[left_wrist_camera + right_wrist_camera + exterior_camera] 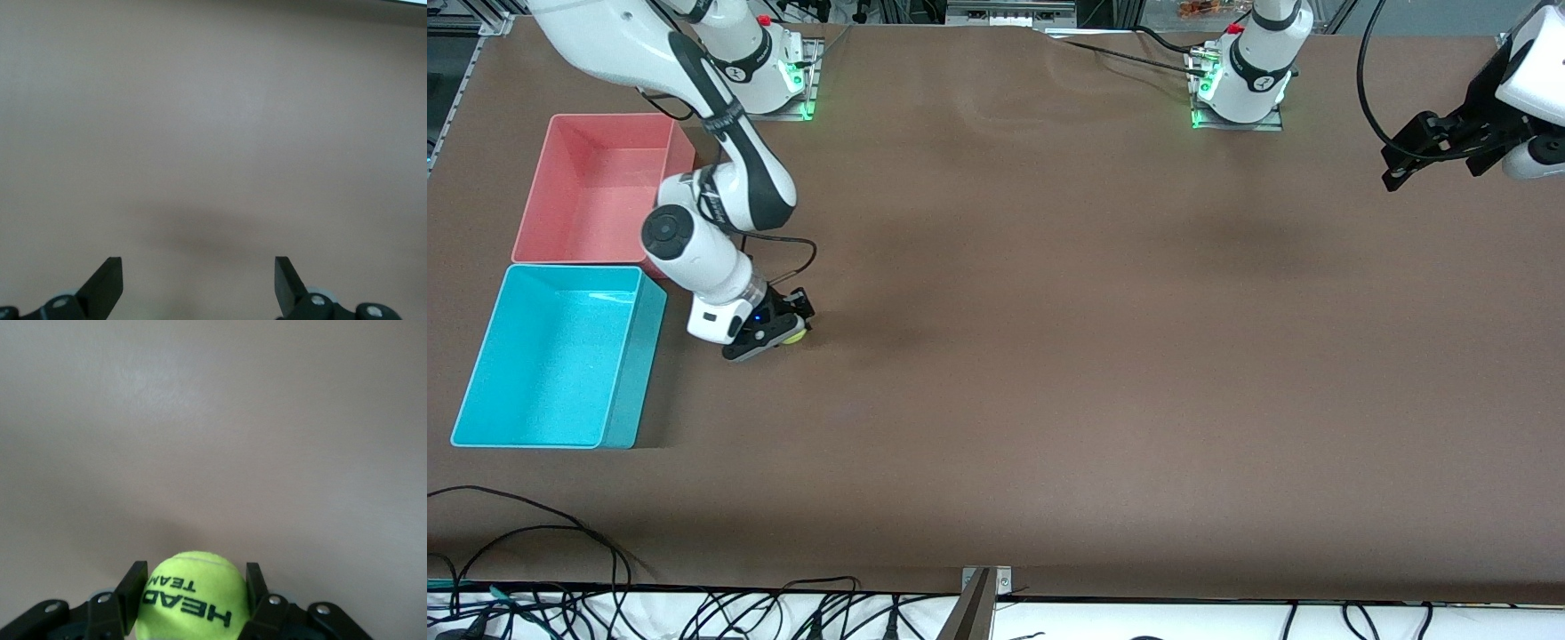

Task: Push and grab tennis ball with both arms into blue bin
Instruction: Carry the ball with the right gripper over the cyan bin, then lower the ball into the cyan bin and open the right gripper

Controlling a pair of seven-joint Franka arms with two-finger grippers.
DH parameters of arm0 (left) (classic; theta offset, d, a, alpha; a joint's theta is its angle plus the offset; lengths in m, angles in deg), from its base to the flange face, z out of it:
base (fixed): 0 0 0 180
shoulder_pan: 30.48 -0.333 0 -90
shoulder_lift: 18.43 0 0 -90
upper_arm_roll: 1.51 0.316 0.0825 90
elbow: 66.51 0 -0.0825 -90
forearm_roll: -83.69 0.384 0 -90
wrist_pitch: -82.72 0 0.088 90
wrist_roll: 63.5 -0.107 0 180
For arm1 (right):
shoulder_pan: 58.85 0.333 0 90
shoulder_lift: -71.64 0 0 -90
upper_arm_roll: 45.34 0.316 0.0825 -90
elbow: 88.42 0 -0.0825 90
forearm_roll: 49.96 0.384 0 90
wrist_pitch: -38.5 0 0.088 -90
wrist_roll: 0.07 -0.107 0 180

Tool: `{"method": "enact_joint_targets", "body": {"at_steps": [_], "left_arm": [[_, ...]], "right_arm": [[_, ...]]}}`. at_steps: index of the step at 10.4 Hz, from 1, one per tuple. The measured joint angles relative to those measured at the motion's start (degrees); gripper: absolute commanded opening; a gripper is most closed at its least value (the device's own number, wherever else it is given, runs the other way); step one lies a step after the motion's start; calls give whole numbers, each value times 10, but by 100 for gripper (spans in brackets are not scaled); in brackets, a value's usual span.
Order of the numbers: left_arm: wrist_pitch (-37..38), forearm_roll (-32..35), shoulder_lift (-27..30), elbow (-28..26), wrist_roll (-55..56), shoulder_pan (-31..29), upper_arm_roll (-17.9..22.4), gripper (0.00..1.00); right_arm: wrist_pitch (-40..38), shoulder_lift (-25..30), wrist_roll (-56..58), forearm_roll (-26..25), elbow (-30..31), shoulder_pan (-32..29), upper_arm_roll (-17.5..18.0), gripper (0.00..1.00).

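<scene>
Now right gripper (783,331) clamps tennis ball (195,595) above table (1049,356) beside blue bin (624,373); carry & drop remain. Left gripper (199,283) waits open, over table's left-arm end.

The left wrist view shows the left gripper (199,287) with its two black fingers (107,287) spread wide apart and nothing between them. They hang over the bare brown table (213,120). A soft dark shadow lies on the table between the fingertips.
</scene>
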Motion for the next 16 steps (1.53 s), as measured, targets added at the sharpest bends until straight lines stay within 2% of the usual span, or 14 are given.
{"method": "enact_joint_targets", "body": {"at_steps": [2, 4, 6, 10, 12, 14, 16], "left_arm": [[2, -22, -7, 2, 36, -6, -2, 100], [3, -32, -16, 3, 44, -16, -2, 100], [8, -34, -27, 19, 45, -18, -2, 100], [17, -35, -31, 34, 46, -16, -6, 100], [18, -35, -34, 34, 46, -16, -7, 100], [18, -35, -39, 33, 46, -16, -7, 100], [18, -35, -44, 32, 46, -16, -7, 100]], "right_arm": [[-128, 63, 30, 0, -33, -2, -27, 38], [-205, 105, 96, 0, -64, -5, -79, 38], [-209, 120, 159, 0, -71, -7, -137, 38], [-204, 122, 363, 12, -71, -11, -269, 38], [-204, 116, 454, 49, -70, -14, -317, 39], [-203, 101, 525, 95, -68, -32, -331, 39], [-187, 77, 533, 101, -67, -36, -330, 39]]}}
